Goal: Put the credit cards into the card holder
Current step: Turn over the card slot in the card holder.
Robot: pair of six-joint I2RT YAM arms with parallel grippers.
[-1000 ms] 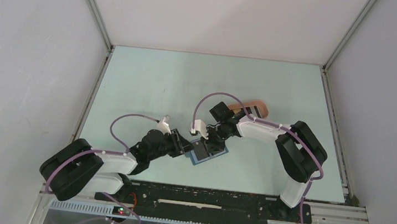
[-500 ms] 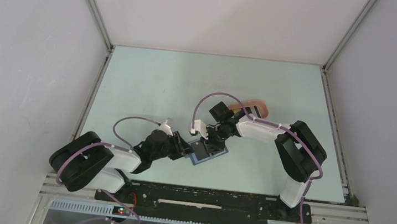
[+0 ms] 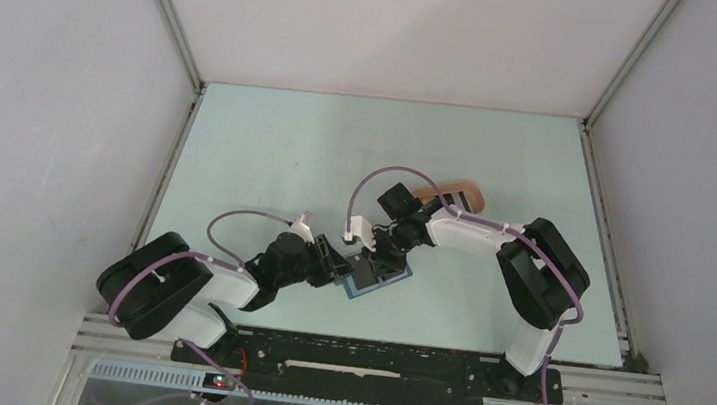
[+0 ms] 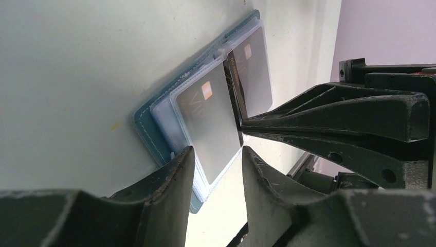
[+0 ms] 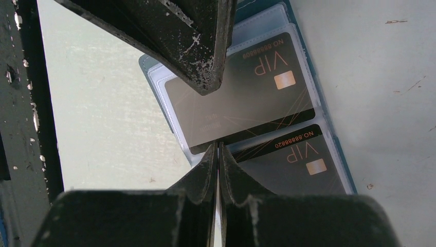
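The dark-blue card holder (image 3: 373, 281) lies open on the table, its clear sleeves up. In the right wrist view two dark VIP credit cards lie in the sleeves (image 5: 262, 36), one (image 5: 241, 98) above the other (image 5: 301, 159). My right gripper (image 5: 217, 147) is shut, and its tips press on the near edge of the upper card. My left gripper (image 4: 216, 154) is open, its jaws straddling a corner of the holder (image 4: 151, 123) and the near card (image 4: 208, 128). In the top view both grippers, the left (image 3: 341, 264) and the right (image 3: 381, 258), meet over the holder. An orange-yellow card shows in the tray, partly hidden.
A peach-pink oval tray (image 3: 453, 190) lies behind the right arm and is partly hidden by it. The cell's white walls and metal frame rails (image 3: 593, 177) bound the pale green table.
My left gripper has come down a little at the card holder. My right gripper has stayed at the holder.
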